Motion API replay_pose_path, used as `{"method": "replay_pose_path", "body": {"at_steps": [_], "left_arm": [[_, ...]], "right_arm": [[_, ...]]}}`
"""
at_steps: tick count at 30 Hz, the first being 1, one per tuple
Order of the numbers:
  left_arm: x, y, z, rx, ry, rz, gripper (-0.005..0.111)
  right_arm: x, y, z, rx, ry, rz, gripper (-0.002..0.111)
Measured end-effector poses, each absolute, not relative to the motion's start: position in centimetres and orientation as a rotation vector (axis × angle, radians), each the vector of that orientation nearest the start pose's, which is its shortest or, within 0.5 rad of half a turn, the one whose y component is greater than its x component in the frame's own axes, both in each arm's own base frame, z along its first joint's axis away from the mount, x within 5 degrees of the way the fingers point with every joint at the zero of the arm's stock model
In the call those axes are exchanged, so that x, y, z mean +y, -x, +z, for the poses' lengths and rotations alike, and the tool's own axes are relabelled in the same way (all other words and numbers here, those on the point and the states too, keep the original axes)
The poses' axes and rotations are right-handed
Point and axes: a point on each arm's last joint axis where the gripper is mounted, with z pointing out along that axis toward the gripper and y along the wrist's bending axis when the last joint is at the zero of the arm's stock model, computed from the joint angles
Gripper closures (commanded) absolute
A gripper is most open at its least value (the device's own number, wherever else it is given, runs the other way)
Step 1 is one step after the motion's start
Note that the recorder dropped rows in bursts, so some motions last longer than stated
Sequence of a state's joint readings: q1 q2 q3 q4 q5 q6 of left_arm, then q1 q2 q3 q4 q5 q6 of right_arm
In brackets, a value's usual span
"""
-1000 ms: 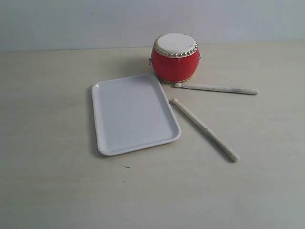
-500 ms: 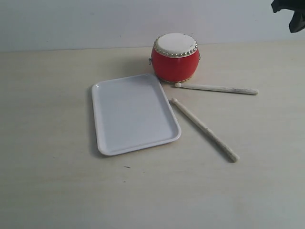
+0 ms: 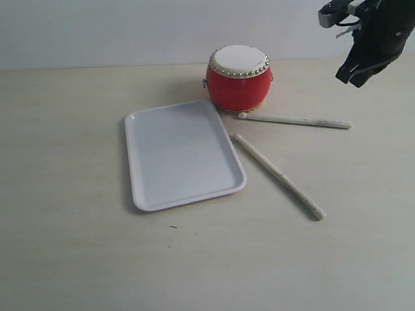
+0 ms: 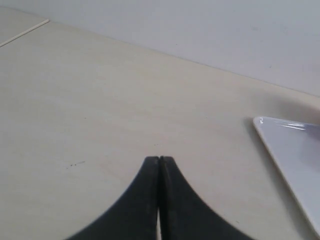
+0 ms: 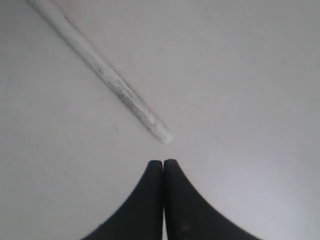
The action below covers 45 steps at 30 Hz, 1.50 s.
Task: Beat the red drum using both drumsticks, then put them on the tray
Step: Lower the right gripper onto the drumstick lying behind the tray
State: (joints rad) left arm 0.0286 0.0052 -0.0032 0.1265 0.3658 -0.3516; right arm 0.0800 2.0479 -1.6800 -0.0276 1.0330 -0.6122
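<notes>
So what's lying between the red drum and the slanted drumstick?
The other drumstick, tip by the red drum, clear of the slanted drumstick; exterior view.

Blk R arm (image 3: 373, 42) w/ grey bracket (image 3: 332, 13), cable (image 3: 345, 26); blk tapered gripper fingers (image 4: 147, 200).

You are looking at one small barrel-shaped red drum (image 3: 238, 78) with a cream skin top. You are seeing two slim pale cream wooden drumsticks (image 3: 295, 120), the second stick (image 3: 277, 175) included. One flat white rectangular plastic tray (image 3: 183, 154) is lying there. Two black grippers are showing: left gripper (image 4: 159, 159), right gripper (image 5: 163, 162).
</notes>
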Motion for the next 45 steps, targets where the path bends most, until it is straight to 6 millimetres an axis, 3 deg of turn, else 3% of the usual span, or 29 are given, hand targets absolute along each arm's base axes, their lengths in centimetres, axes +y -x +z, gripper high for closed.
{"method": "replay_pose_path", "body": {"at_steps": [5,9,13,16,22,29,45], "left_arm": [[0.6,-5.3,18.1,1.829,0.273,-0.101,0.107],[0.6,-5.3,18.1,1.829,0.273,-0.101,0.107],[0.6,-5.3,18.1,1.829,0.273,-0.101,0.107],[0.6,-5.3,18.1,1.829,0.273,-0.101,0.107],[0.6,-5.3,18.1,1.829,0.273,-0.101,0.107],[0.6,-5.3,18.1,1.829,0.273,-0.101,0.107],[0.6,-5.3,18.1,1.829,0.273,-0.101,0.107]], "right_arm": [[4.0,-45.9,20.4,2.698,1.287,-0.038,0.108],[4.3,-46.8,19.3,2.65,1.4,0.005,0.107],[4.2,-46.8,19.3,2.626,1.453,-0.007,0.093],[4.2,-46.8,19.2,2.542,1.608,-0.023,0.081],[4.3,-47.6,16.4,2.479,1.707,-0.014,0.065],[4.4,-47.8,14.1,2.461,1.786,0.013,0.065],[4.3,-47.9,12.9,2.444,1.856,0.012,0.065]]}}
